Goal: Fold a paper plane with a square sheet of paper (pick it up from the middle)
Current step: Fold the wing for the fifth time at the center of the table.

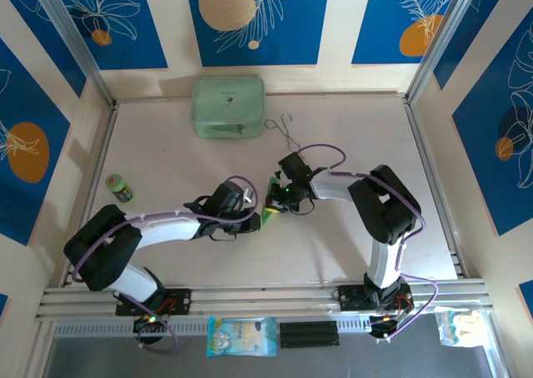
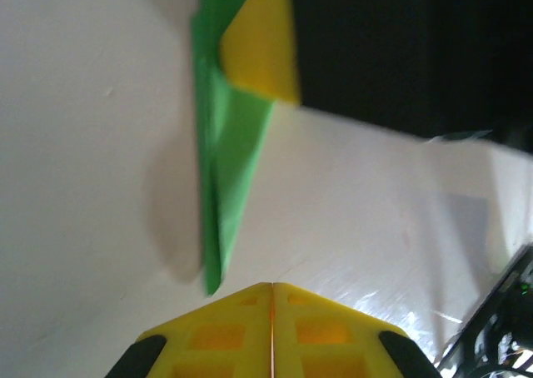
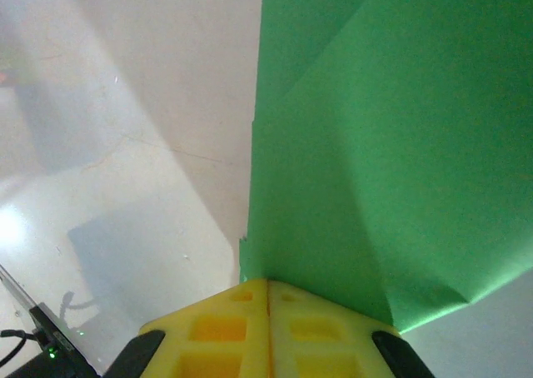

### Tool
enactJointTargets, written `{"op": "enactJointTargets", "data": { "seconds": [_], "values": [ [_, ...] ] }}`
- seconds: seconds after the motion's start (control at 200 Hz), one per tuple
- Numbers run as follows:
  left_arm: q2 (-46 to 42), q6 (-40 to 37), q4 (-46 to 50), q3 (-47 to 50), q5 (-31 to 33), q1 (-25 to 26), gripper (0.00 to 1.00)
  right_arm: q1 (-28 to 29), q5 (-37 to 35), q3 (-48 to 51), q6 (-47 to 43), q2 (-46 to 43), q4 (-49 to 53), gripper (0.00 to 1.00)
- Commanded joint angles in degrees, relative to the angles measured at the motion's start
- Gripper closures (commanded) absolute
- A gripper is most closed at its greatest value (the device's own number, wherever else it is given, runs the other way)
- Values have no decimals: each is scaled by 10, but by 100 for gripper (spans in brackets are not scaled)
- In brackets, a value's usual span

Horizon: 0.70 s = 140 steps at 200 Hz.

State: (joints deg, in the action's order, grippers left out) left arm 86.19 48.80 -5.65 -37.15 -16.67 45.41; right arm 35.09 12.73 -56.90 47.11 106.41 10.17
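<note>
Paper plane [image 3: 358, 145] pinched in right gripper [image 3: 268, 282]; left gripper [image 2: 271, 285] closed, empty, beside it.

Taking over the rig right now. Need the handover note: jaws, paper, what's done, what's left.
Left gripper: jaws shut, empty, tips just short of the paper.
Right gripper: jaws shut on the paper's edge.
Paper: over the middle of the table, between the two grippers.
Done: paper picked up, diagonal folds in, one end tapers to a point.
Left: can't tell if the plane is finished. Check the folds, then set it down.
</note>
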Motion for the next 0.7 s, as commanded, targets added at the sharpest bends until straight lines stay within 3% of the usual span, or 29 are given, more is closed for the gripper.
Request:
{"op": "enactJointTargets", "data": {
  "seconds": [0.0, 0.43, 0.695],
  "values": [
    [41, 12, -59, -22, 0, 2, 91, 12, -40, 8, 36, 24, 46, 92],
    [100, 11, -80, -22, 31, -5, 95, 9, -17, 0, 38, 19, 44, 92],
    [93, 34, -105, 43, 28, -5, 96, 0, -21, -5, 25, 15, 54, 92]
  ]
}}
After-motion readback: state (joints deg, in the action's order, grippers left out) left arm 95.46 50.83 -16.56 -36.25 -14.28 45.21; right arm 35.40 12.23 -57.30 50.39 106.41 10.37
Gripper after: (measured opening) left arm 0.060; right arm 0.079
